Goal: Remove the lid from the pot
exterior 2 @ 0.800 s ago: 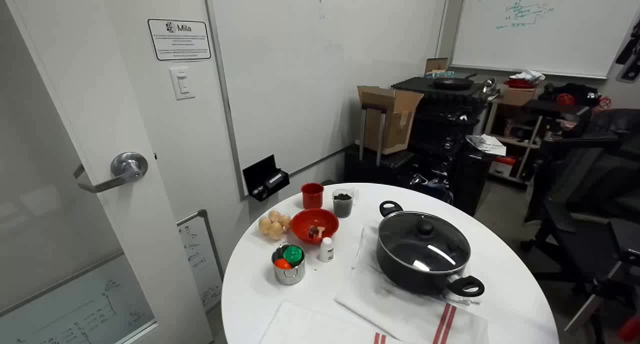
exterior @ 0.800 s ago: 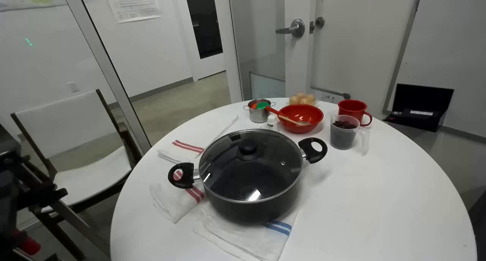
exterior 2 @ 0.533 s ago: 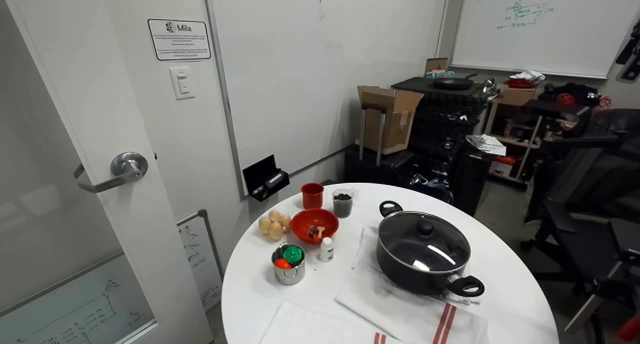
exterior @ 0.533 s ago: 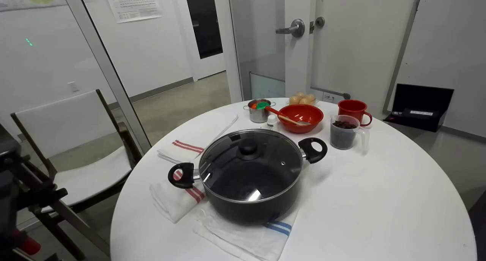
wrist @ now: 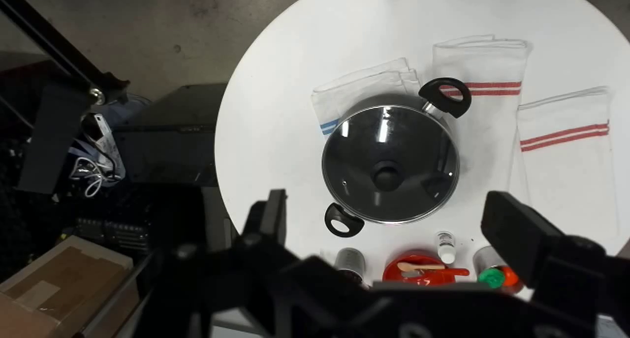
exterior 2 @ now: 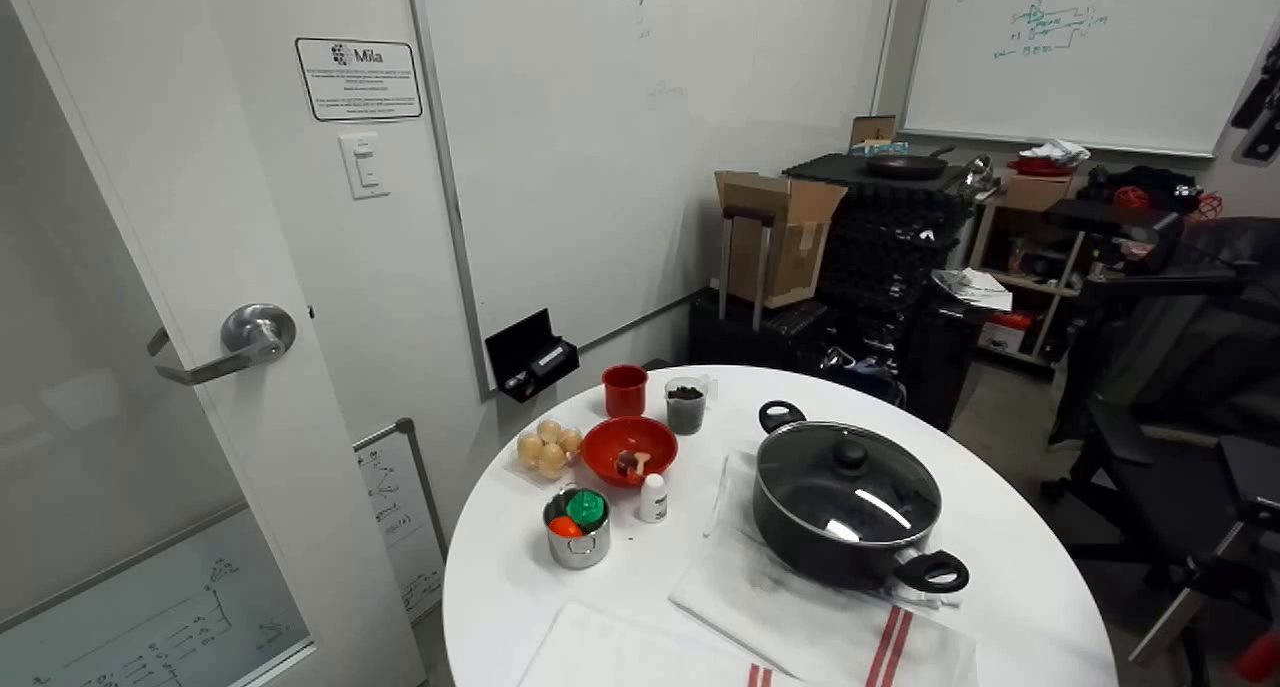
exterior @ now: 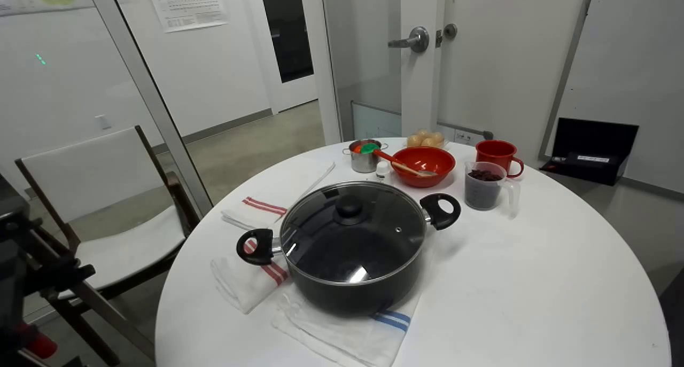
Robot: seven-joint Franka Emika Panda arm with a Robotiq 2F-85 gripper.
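The pot [exterior: 352, 297] is wide and black with two black side handles. It stands on the round white table, partly on white towels, in both exterior views [exterior 2: 800, 527]. The lid [exterior: 368, 249] is clear glass with a metal rim and a dark centre knob, and it sits flat on the pot. The lid also shows in an exterior view [exterior 2: 850, 487] and, from above, in the wrist view [wrist: 389, 146]. My gripper [wrist: 387, 212] is open with nothing between its fingers, high above the table and apart from the lid. The second exterior view shows the gripper at its right edge; the first does not.
Beside the pot are a red bowl [exterior: 425, 166] with utensils, a small steel pot [exterior 2: 578, 542], a white bottle [exterior 2: 653, 499], a measuring cup [exterior: 482, 190], a red mug [exterior: 497, 153] and a container of round tan items [exterior 2: 549, 450]. Folded towels [wrist: 482, 67] lie around the pot.
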